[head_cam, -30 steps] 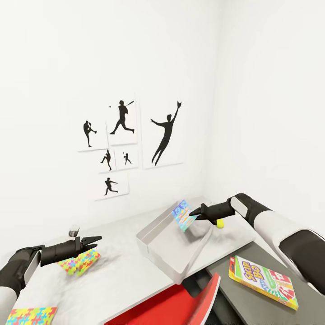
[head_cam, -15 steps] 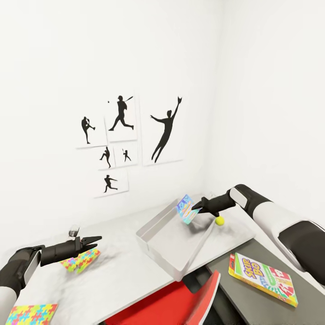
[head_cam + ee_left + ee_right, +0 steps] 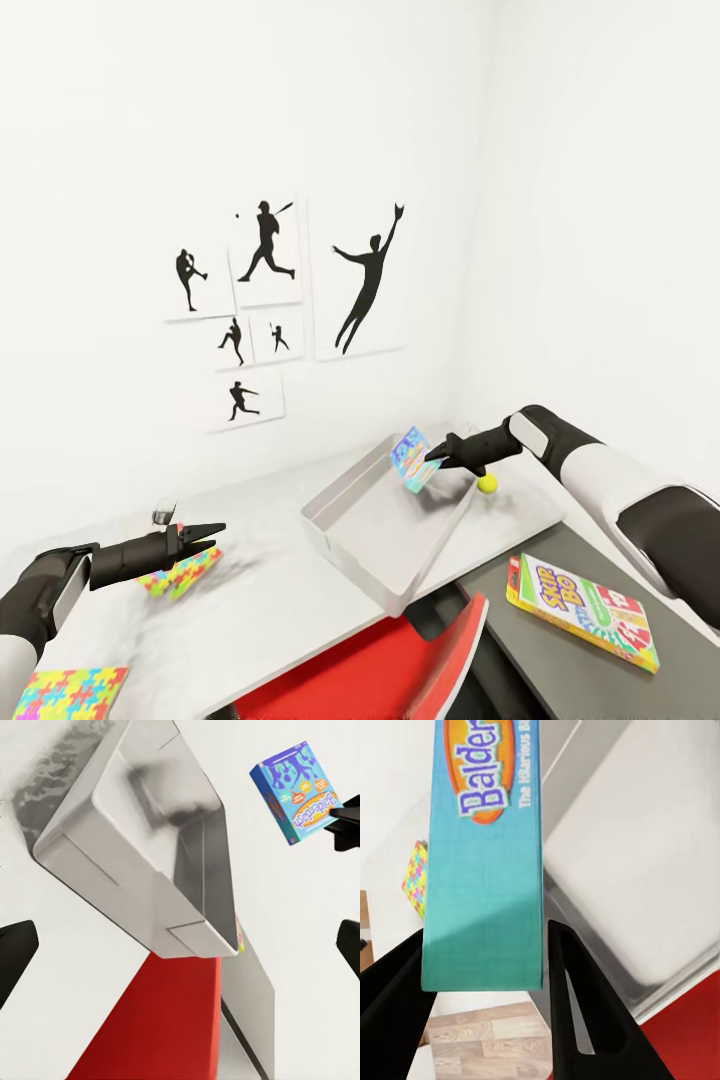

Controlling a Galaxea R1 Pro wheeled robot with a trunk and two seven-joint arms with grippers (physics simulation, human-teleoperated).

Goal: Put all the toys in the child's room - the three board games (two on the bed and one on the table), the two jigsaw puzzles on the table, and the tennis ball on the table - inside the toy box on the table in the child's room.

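Note:
My right gripper (image 3: 432,458) is shut on the blue-purple board game (image 3: 411,460), holding it tilted above the far end of the light-grey toy box (image 3: 330,535). The right wrist view shows the board game's teal edge (image 3: 484,870) clamped between both fingers (image 3: 577,1005), with the toy box (image 3: 652,862) below. The tennis ball (image 3: 487,484) lies on the white table (image 3: 280,610) just right of the box. My left gripper (image 3: 207,536) hovers open over one jigsaw puzzle (image 3: 182,578). Another jigsaw puzzle (image 3: 70,692) lies at the table's near left. A yellow-red board game (image 3: 580,608) rests on the dark-topped cabinet.
A red chair (image 3: 370,680) stands pushed under the table in front of the toy box. A small glass (image 3: 162,514) stands behind my left gripper. The dark grey cabinet top (image 3: 560,680) adjoins the table on the right. Walls close the far side and the right.
My right gripper has raised the blue-purple board game slightly and carried it toward the toy box's far end. The head view has shifted a little. The left arm has stayed still.

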